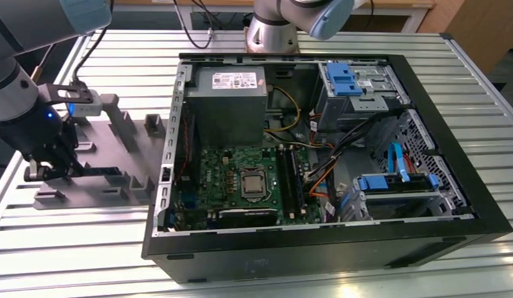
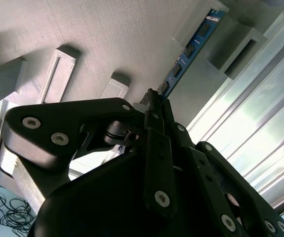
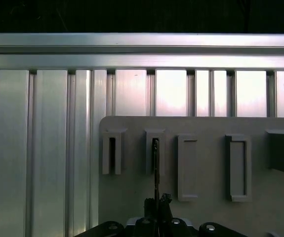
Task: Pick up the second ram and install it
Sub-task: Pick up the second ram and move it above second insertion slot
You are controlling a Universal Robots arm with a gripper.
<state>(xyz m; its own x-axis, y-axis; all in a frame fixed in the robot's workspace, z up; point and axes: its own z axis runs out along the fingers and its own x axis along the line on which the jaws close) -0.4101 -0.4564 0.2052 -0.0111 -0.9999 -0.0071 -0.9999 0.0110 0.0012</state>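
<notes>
claw [image 2: 155, 98] pinching second ram [image 2: 187, 54] | grey fixture [image 3: 206, 128] | ribbed aluminium table [image 3: 48, 148]

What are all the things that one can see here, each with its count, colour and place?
table: one, silver, slatted, under everything
fixture: one, grey, on the table at the exterior view's left
second ram: one, blue-green with black chips, on edge in the fixture's slotted blocks
computer case: one, black, open, beside the fixture
power supply: one, grey, inside the case
motherboard: one, green, inside the case
drive carriers: two, blue, inside the case
gripper: one, black, shut on the second ram
</notes>
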